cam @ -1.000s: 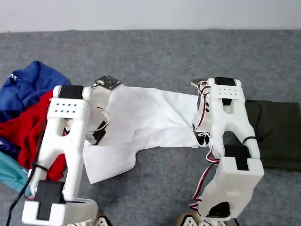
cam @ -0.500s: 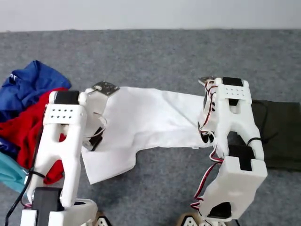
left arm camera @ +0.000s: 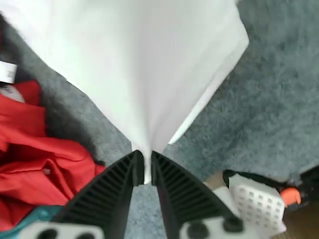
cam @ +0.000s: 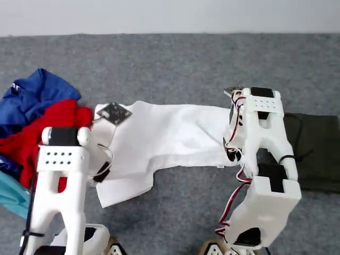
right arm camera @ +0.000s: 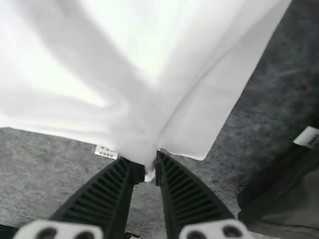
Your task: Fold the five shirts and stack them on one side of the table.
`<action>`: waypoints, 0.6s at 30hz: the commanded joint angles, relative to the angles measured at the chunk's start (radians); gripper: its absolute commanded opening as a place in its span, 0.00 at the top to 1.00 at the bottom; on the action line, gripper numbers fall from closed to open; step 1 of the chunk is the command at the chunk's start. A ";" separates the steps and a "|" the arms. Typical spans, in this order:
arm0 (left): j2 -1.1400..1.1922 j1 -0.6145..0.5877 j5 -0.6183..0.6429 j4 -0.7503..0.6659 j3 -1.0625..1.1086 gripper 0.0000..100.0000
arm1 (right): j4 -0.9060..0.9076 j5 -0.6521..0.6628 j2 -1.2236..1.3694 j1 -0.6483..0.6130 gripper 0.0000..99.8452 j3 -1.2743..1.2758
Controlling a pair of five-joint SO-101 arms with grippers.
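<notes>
Covering most of the high view: grey, carpet-like worktop.

White shirt lies spread at the centre, long axis running 9 to 3 o'clock, with one flap trailing toward 7 o'clock. It is flat in the middle and drawn up into pleats at both ends.

Left arm stands at 7 o'clock, over the shirt's 9 o'clock end. Right arm stands at 5 o'clock, over the shirt's 3 o'clock end.

Loose heap at 9 o'clock, touching the white shirt's edge:
- Blue shirt lies on the far side.
- Red shirt lies just nearer and is partly under the left arm.
- Teal cloth is at the 8 o'clock edge. It is probably another shirt, but too little shows to be sure.

Dark olive shirt lies at 3 o'clock, flat and squared, partly behind the right arm and just beside the white shirt's end.

Left gripper: black ribbed fingers are pressed together on a gathered point of white cloth, which fans out taut from the tips. Red cloth sits just beside it.

Right gripper: fingers are likewise clamped on a bunched fold of the white shirt. The dark olive cloth is at the corner close by.

Small white label hangs at the white shirt's hem, just beside the right fingers.
</notes>
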 commanded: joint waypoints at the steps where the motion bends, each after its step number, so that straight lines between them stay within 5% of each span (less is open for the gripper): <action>1: -0.026 0.000 -0.037 0.023 0.022 0.99 | 0.018 0.000 -0.056 0.005 0.99 -0.034; 18: -0.020 0.006 -0.137 -0.061 0.147 0.99 | 0.045 0.005 -0.321 0.005 0.99 0.029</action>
